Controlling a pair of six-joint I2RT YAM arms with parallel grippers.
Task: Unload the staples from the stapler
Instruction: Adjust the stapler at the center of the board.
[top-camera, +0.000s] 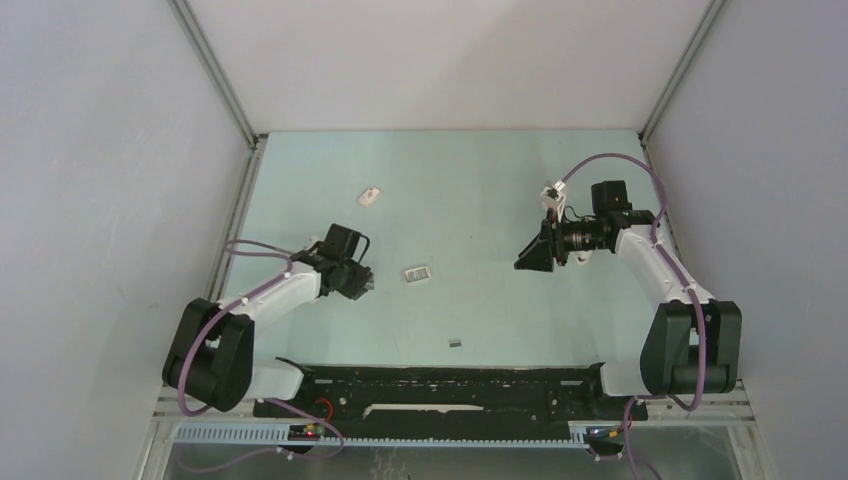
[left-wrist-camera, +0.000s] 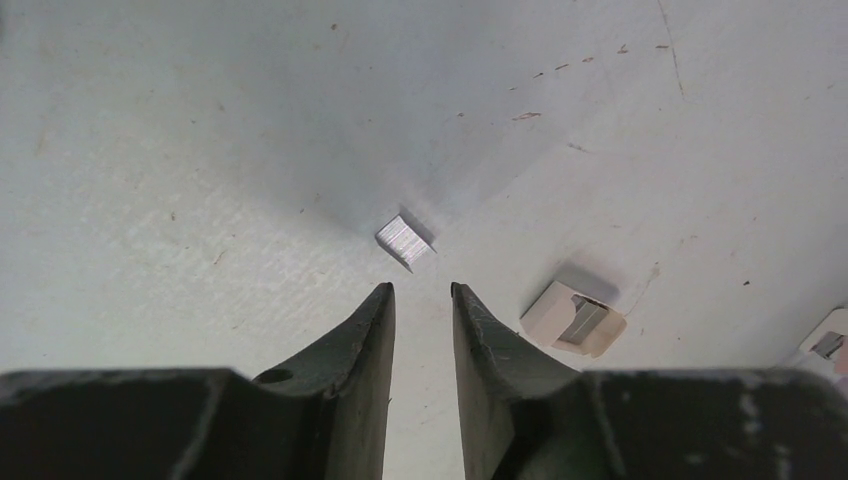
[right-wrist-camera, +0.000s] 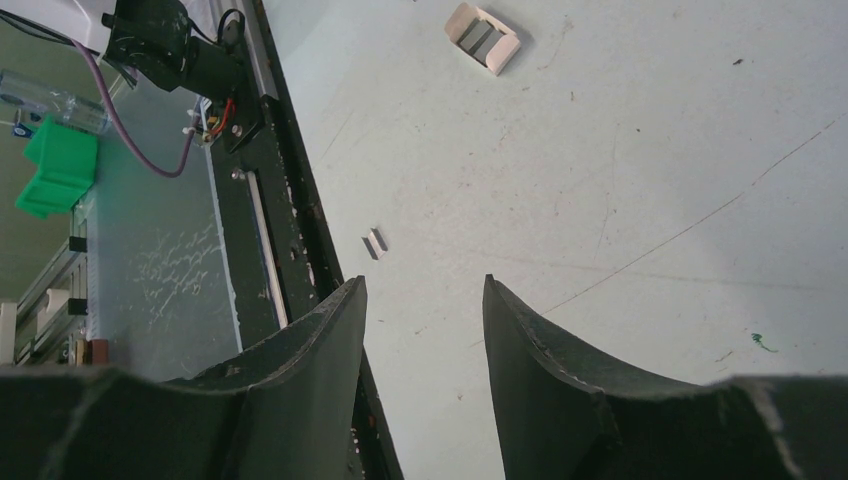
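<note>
Staples lie as a short silver block flat on the table, just beyond the tips of my left gripper and clear of them. That gripper's jaws stand a little apart with nothing between them, so it grips nothing. The block is turned on a diagonal to my fingers, and its ridged top catches the light.

Just to the right of the block rests a small beige tray, open side up, with a grey strip inside. If it carries any print, it is too small for me to read.

My right gripper hangs above the table well off to the other side, jaws wide apart and empty. Below it a second strip of staples lies beside the black rail at the near edge. From above, its long axis runs along that rail.

Farther out, towards the back left, a small white piece lies alone.

The table is pale mint green and matte, marked with fine scratches and dark specks. Plain grey-white walls close it in on the left, right and back, with metal profiles running up the two back corners.
</note>
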